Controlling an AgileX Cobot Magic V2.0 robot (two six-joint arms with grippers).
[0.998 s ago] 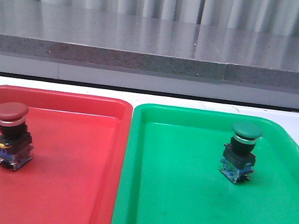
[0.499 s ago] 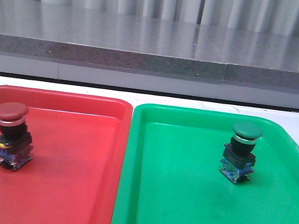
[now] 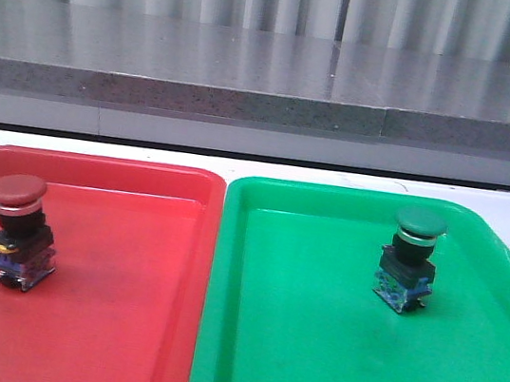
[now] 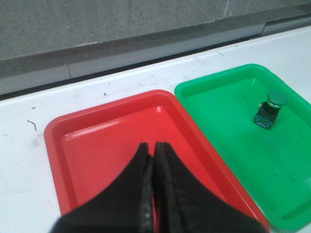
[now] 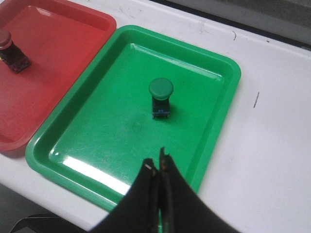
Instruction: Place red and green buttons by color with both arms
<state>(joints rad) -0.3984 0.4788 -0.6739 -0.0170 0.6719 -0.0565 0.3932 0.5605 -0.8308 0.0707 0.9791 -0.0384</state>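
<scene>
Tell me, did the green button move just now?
No. The green button stands at the same spot in the green tray, same gap from its far rim.

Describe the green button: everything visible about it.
The green button is a mushroom-head push button: a dark green domed cap over a silver ring, a black body and a blue base with small metal terminals. It stands upright, cap up, inside the green tray, toward its far right part, resting on the tray floor. Nothing else touches it; both end effectors are clear of it.
</scene>
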